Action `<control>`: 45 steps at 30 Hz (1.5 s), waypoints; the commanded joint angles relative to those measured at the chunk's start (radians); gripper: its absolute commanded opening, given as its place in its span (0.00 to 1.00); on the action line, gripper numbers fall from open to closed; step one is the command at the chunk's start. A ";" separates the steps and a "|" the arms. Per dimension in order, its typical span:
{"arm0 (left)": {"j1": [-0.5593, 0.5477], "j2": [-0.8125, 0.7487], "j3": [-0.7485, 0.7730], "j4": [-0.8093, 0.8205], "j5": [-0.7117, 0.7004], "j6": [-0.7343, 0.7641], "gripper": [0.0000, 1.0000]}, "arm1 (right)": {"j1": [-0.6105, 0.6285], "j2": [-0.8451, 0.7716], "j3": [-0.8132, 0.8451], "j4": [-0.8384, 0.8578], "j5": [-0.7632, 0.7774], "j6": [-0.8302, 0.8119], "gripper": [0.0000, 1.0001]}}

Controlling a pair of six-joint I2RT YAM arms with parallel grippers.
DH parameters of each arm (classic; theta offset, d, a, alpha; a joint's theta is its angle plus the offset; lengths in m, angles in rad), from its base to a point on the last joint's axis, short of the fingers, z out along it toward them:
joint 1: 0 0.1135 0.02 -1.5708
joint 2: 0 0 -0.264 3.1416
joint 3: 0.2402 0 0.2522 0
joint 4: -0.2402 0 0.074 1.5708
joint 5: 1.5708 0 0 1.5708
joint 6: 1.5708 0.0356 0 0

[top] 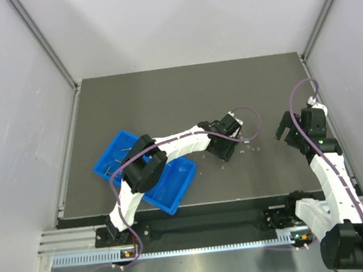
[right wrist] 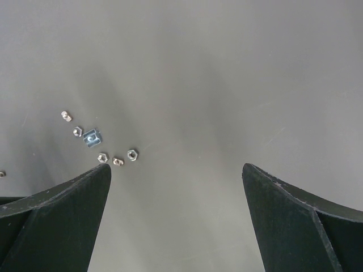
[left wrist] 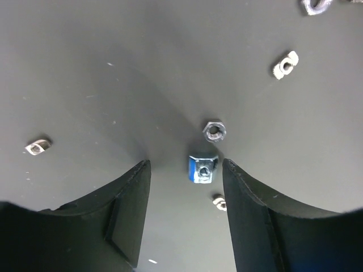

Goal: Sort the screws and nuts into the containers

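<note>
Several tiny silver nuts (top: 251, 146) lie loose on the dark table, right of centre. My left gripper (top: 226, 149) hangs low over them and is open and empty. In the left wrist view (left wrist: 186, 167) a squarish nut with a blue side (left wrist: 203, 169) lies between the fingertips, nearer the right finger. A hex nut (left wrist: 214, 131) lies just beyond it and a small nut (left wrist: 219, 202) lies by the right finger. My right gripper (top: 290, 130) is open and empty, right of the nuts, which show at its view's left (right wrist: 118, 162). The blue tray (top: 177, 187) sits at the near left, partly hidden by the left arm. A few screws are visible in it.
More loose nuts lie farther out in the left wrist view (left wrist: 285, 64), one off to the left (left wrist: 38, 147). White walls with metal corner posts (top: 42, 43) close in the table on three sides. The arm bases stand on the rail (top: 198, 228) at the near edge.
</note>
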 commanded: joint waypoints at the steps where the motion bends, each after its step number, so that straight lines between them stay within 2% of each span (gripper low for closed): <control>1: -0.015 0.015 0.023 0.013 -0.036 0.020 0.57 | -0.015 0.000 0.009 0.018 0.017 0.003 1.00; 7: -0.035 0.035 0.027 -0.012 -0.086 0.029 0.54 | -0.015 0.003 0.011 0.016 0.020 0.004 1.00; 14: -0.053 0.046 0.004 -0.053 -0.109 0.006 0.44 | -0.015 -0.003 0.008 0.015 0.026 0.004 1.00; 18: -0.067 0.060 -0.006 -0.061 -0.121 -0.005 0.35 | -0.015 0.002 0.008 0.013 0.028 0.003 1.00; 19: -0.069 0.064 -0.005 -0.064 -0.122 -0.005 0.27 | -0.015 0.000 0.008 0.013 0.026 0.003 1.00; 23: -0.073 0.066 -0.005 -0.067 -0.125 -0.018 0.10 | -0.015 -0.001 0.008 0.013 0.029 0.004 1.00; 31: -0.064 -0.043 0.010 -0.058 -0.251 -0.114 0.09 | -0.015 -0.011 0.002 0.015 0.032 0.007 1.00; 37: -0.037 -0.143 0.010 -0.042 -0.270 -0.186 0.09 | -0.015 -0.006 0.002 0.016 0.029 0.006 1.00; 45: -0.012 -0.183 -0.020 -0.108 -0.297 -0.270 0.09 | -0.015 -0.004 -0.002 0.016 0.029 0.004 1.00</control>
